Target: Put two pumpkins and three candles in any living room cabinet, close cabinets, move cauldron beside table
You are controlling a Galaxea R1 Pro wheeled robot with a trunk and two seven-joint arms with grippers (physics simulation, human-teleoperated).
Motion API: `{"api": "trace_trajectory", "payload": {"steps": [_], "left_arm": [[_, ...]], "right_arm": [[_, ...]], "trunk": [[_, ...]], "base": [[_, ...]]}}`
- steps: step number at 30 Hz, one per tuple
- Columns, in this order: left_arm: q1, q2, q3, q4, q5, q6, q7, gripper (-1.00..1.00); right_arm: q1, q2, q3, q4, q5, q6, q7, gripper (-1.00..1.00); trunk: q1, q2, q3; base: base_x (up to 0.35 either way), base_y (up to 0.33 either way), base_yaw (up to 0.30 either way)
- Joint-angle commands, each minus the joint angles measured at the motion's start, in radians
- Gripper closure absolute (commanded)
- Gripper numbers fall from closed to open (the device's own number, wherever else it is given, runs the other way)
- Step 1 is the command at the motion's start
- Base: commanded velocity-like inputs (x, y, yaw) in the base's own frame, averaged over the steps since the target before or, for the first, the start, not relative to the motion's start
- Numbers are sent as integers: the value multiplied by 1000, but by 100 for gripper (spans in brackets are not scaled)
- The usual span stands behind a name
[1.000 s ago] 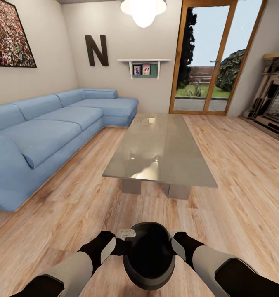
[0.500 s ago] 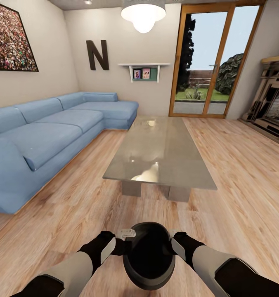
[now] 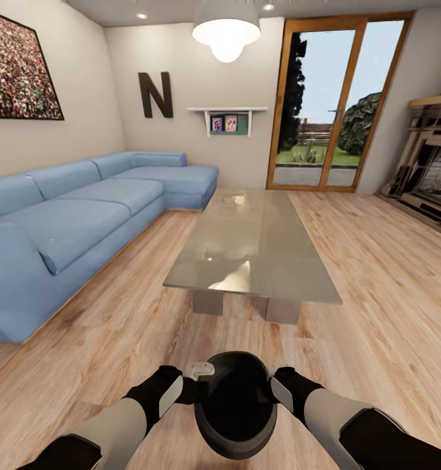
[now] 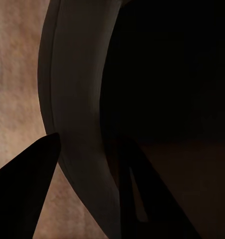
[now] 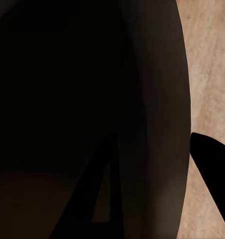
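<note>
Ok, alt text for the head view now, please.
Both grippers, left and right, hold a black cauldron by its rim, low in front of the robot over a wooden floor. Ahead stands a long grey table, with a blue sofa on its left and a glass door behind.

We see the cauldron (image 5: 157,99) close against the gripper (image 5: 154,174), its dark hollow on one side and its grey rim curving between the fingers (image 5: 212,164). One finger lies inside the pot, the other outside the rim. Beyond the outer finger runs the wooden floor (image 5: 212,59).
</note>
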Motion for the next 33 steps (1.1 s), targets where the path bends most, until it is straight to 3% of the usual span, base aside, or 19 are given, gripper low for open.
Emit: {"api": "trace_trajectory", "payload": {"steps": [1,33], "left_arm": [[-1,0,3,-3,50,7,1,100],[-1,0,3,-3,50,7,1,100]], "right_arm": [[0,0,0,-3,-18,5,-5,100],[0,0,0,-3,-18,5,-4,100]], "trunk": [[0,0,1],[0,0,52]], "base": [[0,0,0],[0,0,0]]}}
